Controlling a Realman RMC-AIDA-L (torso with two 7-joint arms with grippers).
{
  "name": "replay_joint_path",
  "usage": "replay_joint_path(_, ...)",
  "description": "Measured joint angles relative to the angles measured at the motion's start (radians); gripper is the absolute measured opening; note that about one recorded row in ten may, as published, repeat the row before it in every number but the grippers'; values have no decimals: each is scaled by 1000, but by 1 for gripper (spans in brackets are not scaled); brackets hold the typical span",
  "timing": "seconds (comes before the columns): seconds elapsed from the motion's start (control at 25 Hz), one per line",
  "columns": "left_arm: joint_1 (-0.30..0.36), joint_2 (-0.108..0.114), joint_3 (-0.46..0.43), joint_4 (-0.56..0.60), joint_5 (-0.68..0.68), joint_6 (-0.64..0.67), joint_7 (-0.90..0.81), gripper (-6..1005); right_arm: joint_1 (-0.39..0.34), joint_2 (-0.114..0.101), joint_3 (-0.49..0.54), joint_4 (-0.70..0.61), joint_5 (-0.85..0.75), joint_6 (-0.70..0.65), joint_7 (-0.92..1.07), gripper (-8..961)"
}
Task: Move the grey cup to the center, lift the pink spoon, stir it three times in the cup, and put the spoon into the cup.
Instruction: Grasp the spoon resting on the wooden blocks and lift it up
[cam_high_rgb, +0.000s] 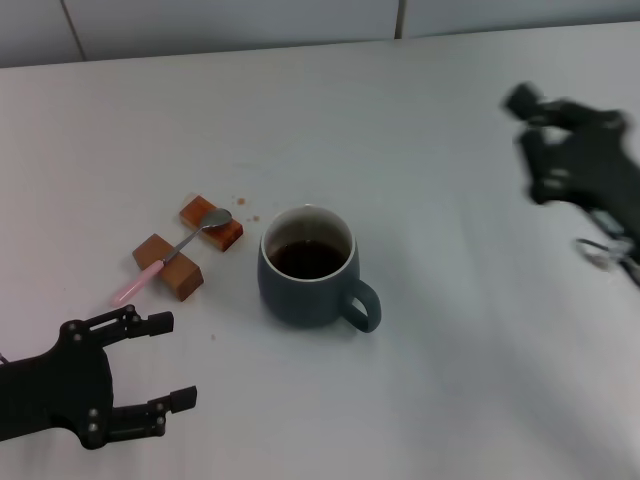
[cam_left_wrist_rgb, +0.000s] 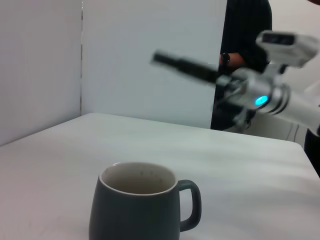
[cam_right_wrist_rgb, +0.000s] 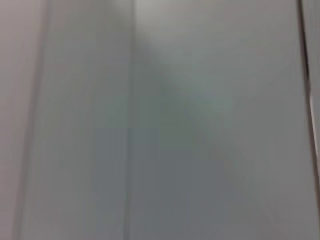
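The grey cup (cam_high_rgb: 308, 268) sits upright near the middle of the white surface (cam_high_rgb: 450, 400), dark brown liquid inside, its handle turned toward the robot's right and slightly toward the robot. Just to the cup's left, the pink spoon (cam_high_rgb: 170, 256) lies bridged across two small wooden blocks (cam_high_rgb: 190, 250), its metal bowl on the farther block nearest the cup, its pink handle running over the nearer one and poking out past it. The left hand (cam_high_rgb: 160, 362) hovers low at the near left corner, fingers spread wide and holding nothing, a little way short of the spoon handle. The right hand (cam_high_rgb: 575, 160) is off at the far right, well away from the cup, blurred; I can't tell whether it's open or closed.
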Motion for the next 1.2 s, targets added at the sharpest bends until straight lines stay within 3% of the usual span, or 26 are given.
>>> replay_joint_path(0.04,0,0,0,0,0,0,0,807,-36,-1,-4,-73,-15,-149,79,0)
replay_joint_path(0.16,0,0,0,0,0,1,0,806,-67,-1,-5,-154,-49,-265,164,0)
replay_joint_path(0.24,1,0,0,0,0,1,0,806,-105,-2,-11,-282,-141,-355,249,0)
replay_joint_path(0.32,1,0,0,0,0,1,0,806,-123,-3,-19,-326,-192,-368,264,0)
replay_joint_path(0.64,0,-1,-2,0,-9,-4,0,804,-152,0,-55,-426,-405,-260,311,0)
replay_joint_path(0.84,0,-2,-2,0,-10,-4,0,803,-141,2,-55,-421,-479,-173,312,3)
replay_joint_path(1.2,2,0,-4,0,-11,-7,-7,802,-138,3,-56,-410,-534,-141,316,92)
